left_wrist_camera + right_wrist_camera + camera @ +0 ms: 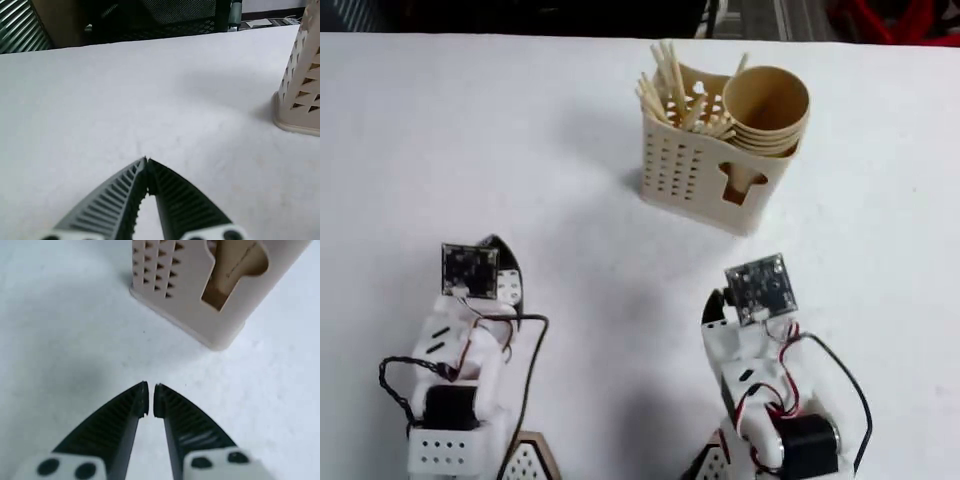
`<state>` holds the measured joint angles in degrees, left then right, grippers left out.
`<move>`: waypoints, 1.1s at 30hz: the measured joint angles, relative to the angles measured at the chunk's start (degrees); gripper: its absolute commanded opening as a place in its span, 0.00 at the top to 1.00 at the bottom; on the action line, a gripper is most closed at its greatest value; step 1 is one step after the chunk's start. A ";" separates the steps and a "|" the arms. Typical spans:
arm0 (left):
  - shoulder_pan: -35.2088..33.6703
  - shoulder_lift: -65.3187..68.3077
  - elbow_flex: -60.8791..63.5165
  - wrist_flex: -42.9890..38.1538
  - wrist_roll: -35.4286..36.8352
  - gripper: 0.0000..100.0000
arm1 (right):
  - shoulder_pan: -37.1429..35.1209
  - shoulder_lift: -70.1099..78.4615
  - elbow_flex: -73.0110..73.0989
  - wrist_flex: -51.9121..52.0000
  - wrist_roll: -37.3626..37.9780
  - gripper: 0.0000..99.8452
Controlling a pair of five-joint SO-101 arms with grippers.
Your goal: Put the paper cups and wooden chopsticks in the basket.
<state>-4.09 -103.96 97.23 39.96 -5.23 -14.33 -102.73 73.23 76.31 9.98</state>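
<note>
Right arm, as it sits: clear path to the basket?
Likely yes: the basket stands straight ahead of the right gripper, with bare table between them; reach itself is unverified.

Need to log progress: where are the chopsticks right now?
In the high view, the chopsticks stand in the left half of the basket, near the far edge of the table, with the stacked cups beside them on the right.
</note>
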 measured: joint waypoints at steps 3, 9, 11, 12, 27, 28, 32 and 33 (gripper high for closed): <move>2.99 0.00 0.00 1.58 0.00 0.98 | 0.00 -0.18 3.78 0.00 0.00 0.97; 6.86 0.00 0.00 5.80 0.00 0.98 | 0.00 -0.18 10.20 0.00 0.00 0.97; 6.77 0.00 0.00 7.38 0.00 0.98 | 0.00 -0.18 12.31 0.00 0.00 0.97; 6.95 0.00 0.00 8.35 0.00 0.98 | 0.00 -0.18 13.63 0.00 0.00 0.97; 7.21 0.00 0.00 27.96 0.00 0.98 | 0.00 0.09 23.12 -4.84 0.00 0.97; 7.21 0.00 0.00 29.36 0.00 0.98 | 0.00 0.09 23.12 -4.84 0.00 0.97; 7.21 0.00 0.00 33.05 0.00 0.98 | 0.00 0.09 23.12 -4.84 0.00 0.97; 7.21 0.00 0.00 33.23 0.00 0.98 | 0.00 0.09 23.12 -4.84 0.00 0.97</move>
<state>3.12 -103.96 97.23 73.19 -5.23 -14.33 -102.64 96.35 71.47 9.98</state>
